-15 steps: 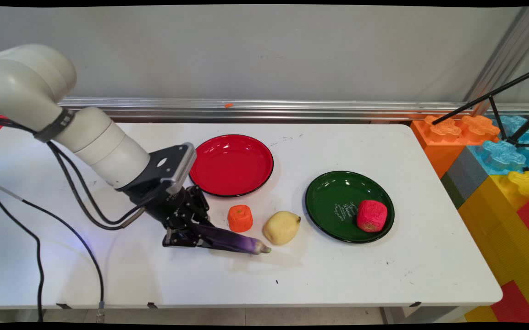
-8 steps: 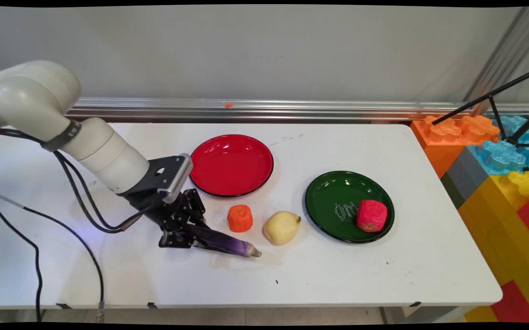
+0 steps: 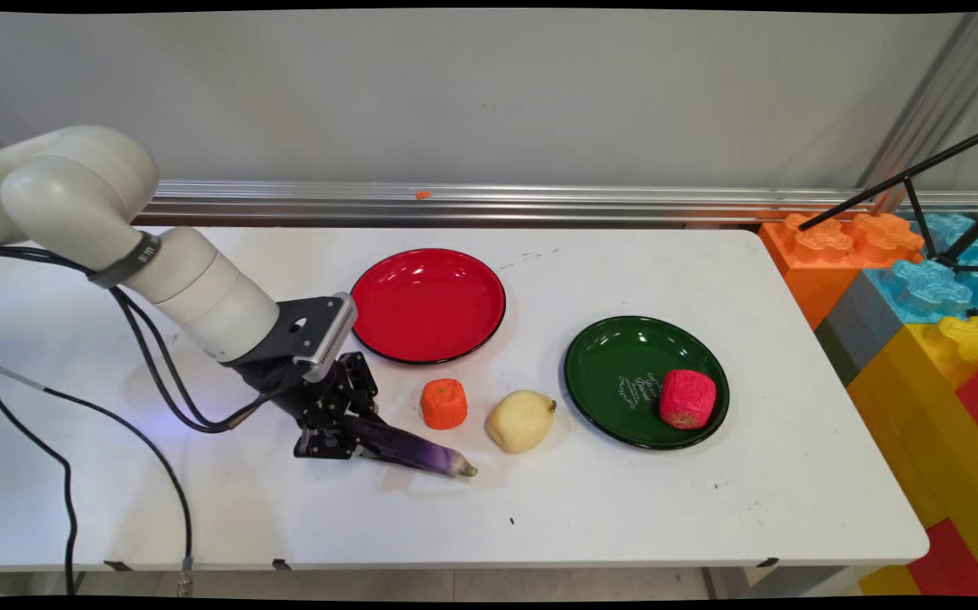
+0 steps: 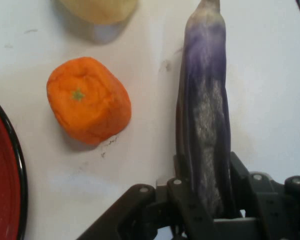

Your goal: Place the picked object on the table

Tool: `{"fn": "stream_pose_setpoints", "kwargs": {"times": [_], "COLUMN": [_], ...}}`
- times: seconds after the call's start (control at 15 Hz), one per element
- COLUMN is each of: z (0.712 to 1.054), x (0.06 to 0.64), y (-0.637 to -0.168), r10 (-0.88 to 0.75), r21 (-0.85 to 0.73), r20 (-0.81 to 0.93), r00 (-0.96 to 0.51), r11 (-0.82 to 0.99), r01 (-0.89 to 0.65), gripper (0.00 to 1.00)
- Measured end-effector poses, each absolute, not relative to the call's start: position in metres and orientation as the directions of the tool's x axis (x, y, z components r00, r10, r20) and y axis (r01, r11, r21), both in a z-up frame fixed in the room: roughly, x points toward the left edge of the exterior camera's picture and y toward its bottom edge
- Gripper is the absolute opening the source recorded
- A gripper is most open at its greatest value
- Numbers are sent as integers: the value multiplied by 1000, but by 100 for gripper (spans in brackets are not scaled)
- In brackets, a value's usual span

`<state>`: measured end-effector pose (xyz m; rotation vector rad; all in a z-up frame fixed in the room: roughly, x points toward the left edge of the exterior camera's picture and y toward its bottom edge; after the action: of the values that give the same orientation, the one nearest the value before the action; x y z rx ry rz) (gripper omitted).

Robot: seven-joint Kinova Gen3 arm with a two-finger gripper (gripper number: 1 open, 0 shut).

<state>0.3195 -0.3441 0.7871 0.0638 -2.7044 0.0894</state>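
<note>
While the arm leans in from the left of the main view, its gripper (image 3: 338, 440) is clamped on the thick end of a purple eggplant (image 3: 411, 450), which lies low over the white table (image 3: 625, 508) with its tip pointing right. Over the last second that tip has drawn back to the left — away from the yellow pear (image 3: 521, 420), which it nearly touched before — so the gripper is dragging or carrying the eggplant with it. The orange piece (image 3: 444, 403), red plate (image 3: 427, 305), green plate (image 3: 625, 373) and red fruit (image 3: 687, 398) have not moved.

From the hand view, the eggplant (image 4: 204, 125) runs straight up between the closed fingers (image 4: 190, 210) — gripped firmly — with the orange piece (image 4: 88, 100) to its left, apart from it.
</note>
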Motion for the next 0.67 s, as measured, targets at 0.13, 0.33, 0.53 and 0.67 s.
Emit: {"fn": "stream_pose_setpoints", "kwargs": {"times": [0.13, 0.33, 0.53, 0.67], "z": [785, 783, 782, 781], "x": [320, 321, 322, 322], "y": [-345, -345, -345, -344], "r10": [-30, -29, -29, -30], "r21": [-55, -53, -50, -47], "r20": [419, 415, 413, 413], "r00": [-908, -909, -910, -910], "r11": [997, 997, 997, 997], "r01": [-58, -56, -54, -54], "gripper": [0, 0, 0, 100]}}
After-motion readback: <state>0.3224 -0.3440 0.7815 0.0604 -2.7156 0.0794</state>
